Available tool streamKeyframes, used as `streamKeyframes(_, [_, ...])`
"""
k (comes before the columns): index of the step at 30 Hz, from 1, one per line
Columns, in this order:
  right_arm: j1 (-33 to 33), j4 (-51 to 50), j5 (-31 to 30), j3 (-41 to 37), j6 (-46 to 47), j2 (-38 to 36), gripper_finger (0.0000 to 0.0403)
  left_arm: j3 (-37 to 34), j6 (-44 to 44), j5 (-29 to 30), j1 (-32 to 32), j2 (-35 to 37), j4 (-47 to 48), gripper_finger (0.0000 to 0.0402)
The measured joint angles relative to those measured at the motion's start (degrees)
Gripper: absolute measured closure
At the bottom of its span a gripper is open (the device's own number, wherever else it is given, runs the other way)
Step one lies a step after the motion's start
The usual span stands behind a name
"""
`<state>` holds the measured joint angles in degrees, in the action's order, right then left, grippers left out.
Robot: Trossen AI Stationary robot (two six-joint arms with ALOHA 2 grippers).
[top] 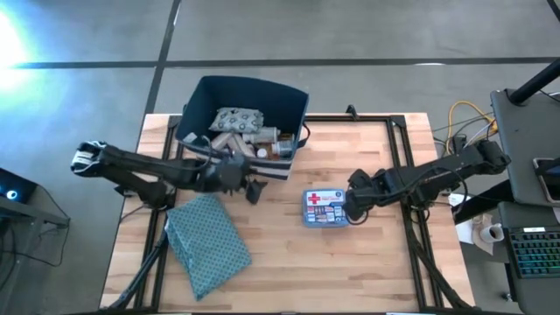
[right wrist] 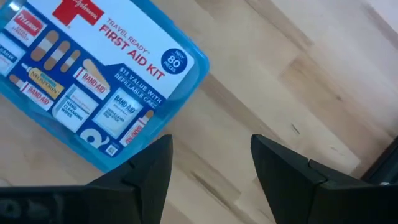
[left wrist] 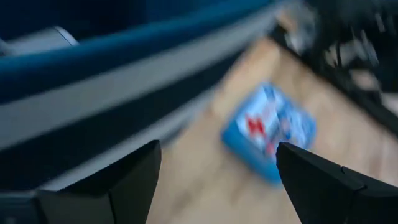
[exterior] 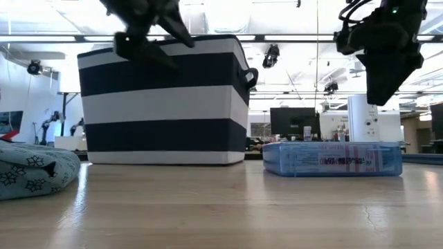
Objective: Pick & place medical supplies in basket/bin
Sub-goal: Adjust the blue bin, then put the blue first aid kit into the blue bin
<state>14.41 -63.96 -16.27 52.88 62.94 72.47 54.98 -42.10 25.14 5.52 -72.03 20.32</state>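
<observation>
The blue-white red-cross box (top: pixel 325 208) (right wrist: pixel 93 68) lies flat on the wooden table, right of centre. My right gripper (top: pixel 353 210) (right wrist: pixel 211 162) hangs open well above the table by the box's right end (exterior: pixel 387 158), fingers pointing down, nothing between them. The navy white-striped bin (top: pixel 297 98) (exterior: pixel 163 104) stands at the far middle, holding a grey patterned pouch (top: pixel 234 118) and white bottles (top: pixel 254 140). My left gripper (top: pixel 255 189) (left wrist: pixel 217 180) is open and empty in front of the bin's near wall, above the table.
A folded teal dotted cloth (top: pixel 206 245) (exterior: pixel 31 169) lies at the near left. A dark frame rail (top: pixel 404 157) runs along the table's right side. Bare wood lies between the cloth and the box.
</observation>
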Motion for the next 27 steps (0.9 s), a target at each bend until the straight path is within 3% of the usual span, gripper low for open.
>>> streamKeyframes(5, [1.6, 0.1, -0.1, 0.2, 0.0, 0.0, 0.0193, -1.1, 1.1, -1.4, -7.2, 0.0, -6.6, 0.0105])
streamKeyframes(10, [4.9, 0.5, 0.6, 0.0, 0.3, 0.0, 0.0193, -0.6, 4.2, -9.3, -8.0, 0.0, -8.6, 0.0105])
streamKeyframes(15, [7.5, 4.0, 5.3, -2.0, 2.6, 0.0, 0.0193, -0.7, 4.2, -20.0, -4.4, 0.0, -9.9, 0.0105])
streamKeyframes(18, [7.7, 12.1, 13.5, -6.2, 4.5, 0.0, 0.0193, -1.1, 2.7, -23.4, -1.7, -0.3, -9.4, 0.0105])
streamKeyframes(20, [7.8, 19.3, 15.7, -9.9, 7.0, 0.0, 0.0193, -1.4, 2.3, -25.1, 0.0, -0.4, -8.3, 0.0105])
streamKeyframes(23, [8.0, 26.9, 14.5, -14.8, 13.3, 0.0, 0.0193, -2.1, 2.0, -25.7, 2.4, -0.8, -8.6, 0.0105])
streamKeyframes(27, [9.2, 29.9, 9.6, -17.2, 21.7, -0.2, 0.0193, -4.2, -3.1, -24.2, 5.1, -1.2, -8.7, 0.0105])
